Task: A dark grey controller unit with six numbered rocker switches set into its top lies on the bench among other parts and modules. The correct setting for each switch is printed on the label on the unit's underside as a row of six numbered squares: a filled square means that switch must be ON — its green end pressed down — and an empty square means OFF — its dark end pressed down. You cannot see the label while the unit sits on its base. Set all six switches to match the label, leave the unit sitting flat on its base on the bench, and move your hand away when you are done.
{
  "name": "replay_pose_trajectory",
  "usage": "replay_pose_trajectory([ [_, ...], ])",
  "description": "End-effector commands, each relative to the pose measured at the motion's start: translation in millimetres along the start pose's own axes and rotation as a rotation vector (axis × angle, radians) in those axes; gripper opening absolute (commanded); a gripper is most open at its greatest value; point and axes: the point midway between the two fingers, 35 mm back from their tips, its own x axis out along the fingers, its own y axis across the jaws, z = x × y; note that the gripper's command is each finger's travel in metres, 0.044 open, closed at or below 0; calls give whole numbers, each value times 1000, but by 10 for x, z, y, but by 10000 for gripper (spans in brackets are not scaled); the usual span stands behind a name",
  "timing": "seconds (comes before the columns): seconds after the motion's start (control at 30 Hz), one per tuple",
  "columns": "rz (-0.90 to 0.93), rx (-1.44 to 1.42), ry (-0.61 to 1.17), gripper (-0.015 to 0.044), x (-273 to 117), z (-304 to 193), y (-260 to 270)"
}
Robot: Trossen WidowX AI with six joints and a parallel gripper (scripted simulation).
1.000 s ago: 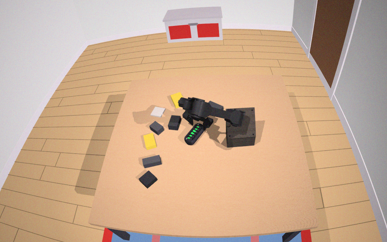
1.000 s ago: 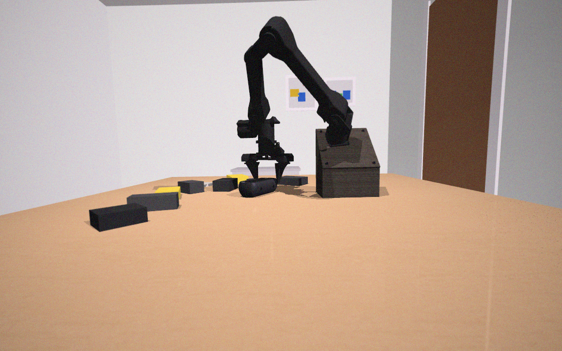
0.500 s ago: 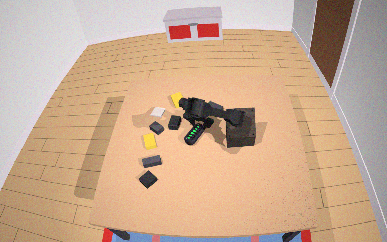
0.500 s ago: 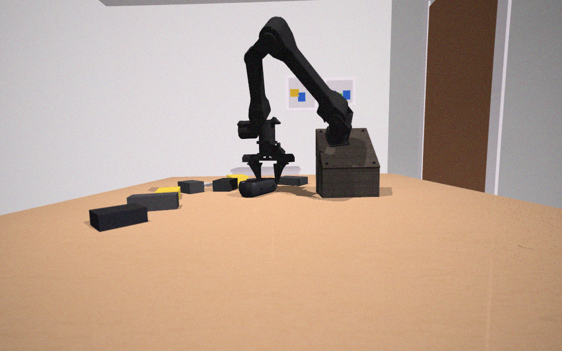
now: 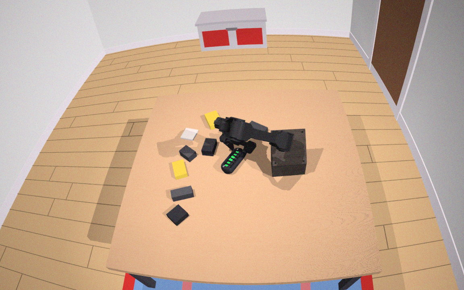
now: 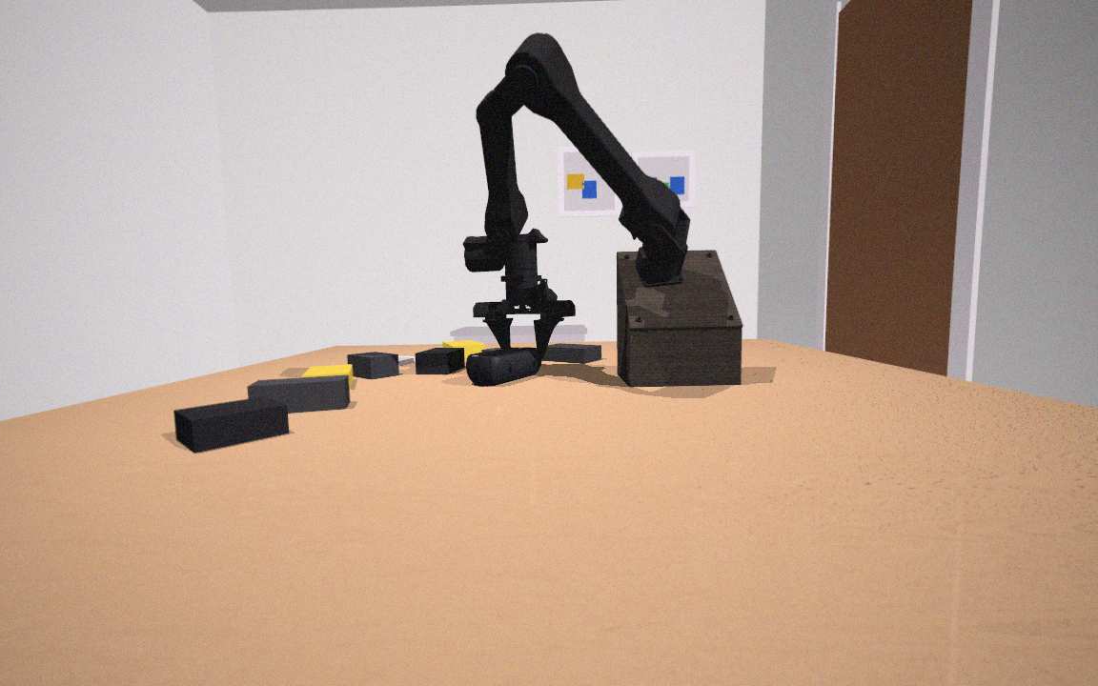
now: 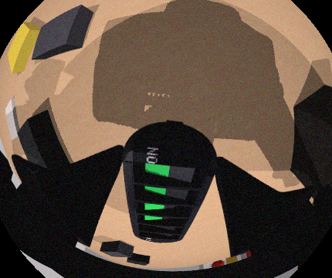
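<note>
The dark grey controller unit is a long rounded body resting on the bench with its switch side up. Green ends show along one side of its top; the far switches are foreshortened in the wrist view, so their settings are hard to read. An "ON" marking shows near its closer end in the wrist view. My gripper points down and is shut on the unit, with one finger against each long side near one end. The label on the underside is hidden.
Left of the unit lie dark blocks, yellow blocks and a white tile. Another dark block lies behind the arm. The arm's dark wooden base box stands right.
</note>
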Motion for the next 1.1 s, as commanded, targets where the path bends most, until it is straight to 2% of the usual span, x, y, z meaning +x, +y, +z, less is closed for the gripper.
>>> replay_pose_trajectory([
  [0.0,8,-4,4,0,-3,-42,75],
  [1.07,8,-4,4,0,-18,-66,122],
])
